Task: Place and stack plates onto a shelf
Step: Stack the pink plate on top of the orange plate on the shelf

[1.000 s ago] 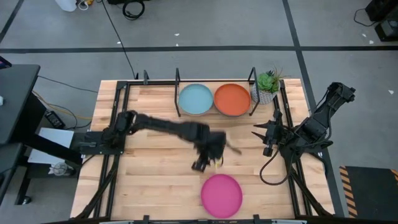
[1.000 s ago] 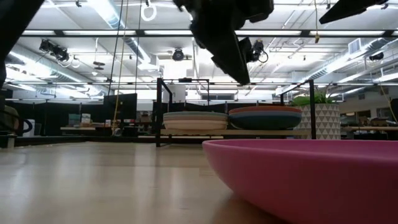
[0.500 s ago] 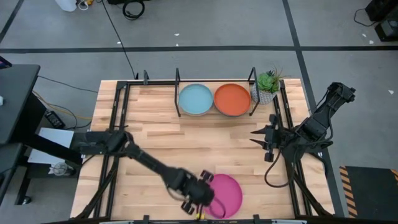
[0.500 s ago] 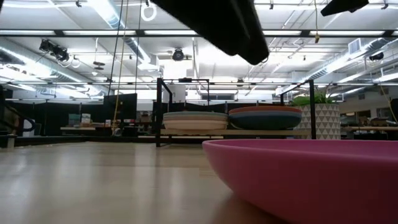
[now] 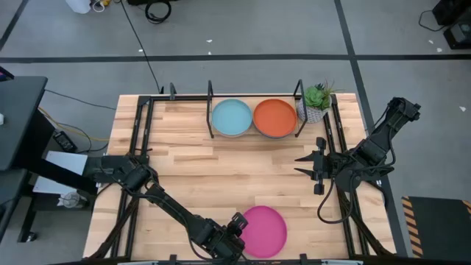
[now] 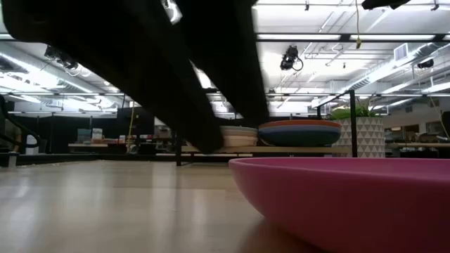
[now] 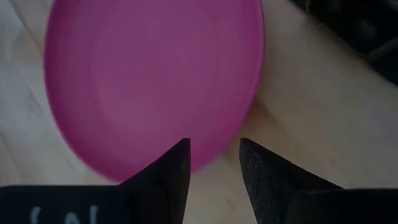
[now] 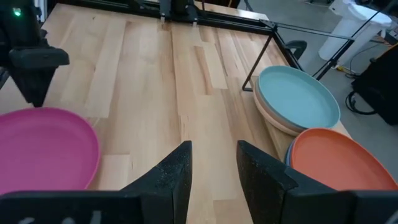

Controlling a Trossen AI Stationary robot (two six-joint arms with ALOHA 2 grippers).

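Note:
A pink plate (image 5: 262,231) lies flat on the table near its near edge; it also fills the lower right of the low view (image 6: 351,197). My left gripper (image 5: 240,228) is open and hovers at the plate's left rim (image 7: 205,158), with one finger on either side of that rim in the left wrist view. In the low view its dark tip (image 6: 211,144) hangs above the table. My right gripper (image 5: 299,164) is open and waits at the table's right side. A light teal plate (image 5: 231,118) and an orange plate (image 5: 275,118) top two stacks on the black-rod shelf (image 5: 210,92).
A small potted plant (image 5: 316,99) stands right of the shelf at the far right corner. Bare wood (image 5: 221,165) spans the table's middle between the shelf and the pink plate. The shelf's upright posts (image 8: 249,74) stand on either side of the stacks.
My left arm has swung fast from the table's middle toward the near edge and come down to the pink plate's left rim. The plate has stayed where it was. My right gripper has kept almost still.

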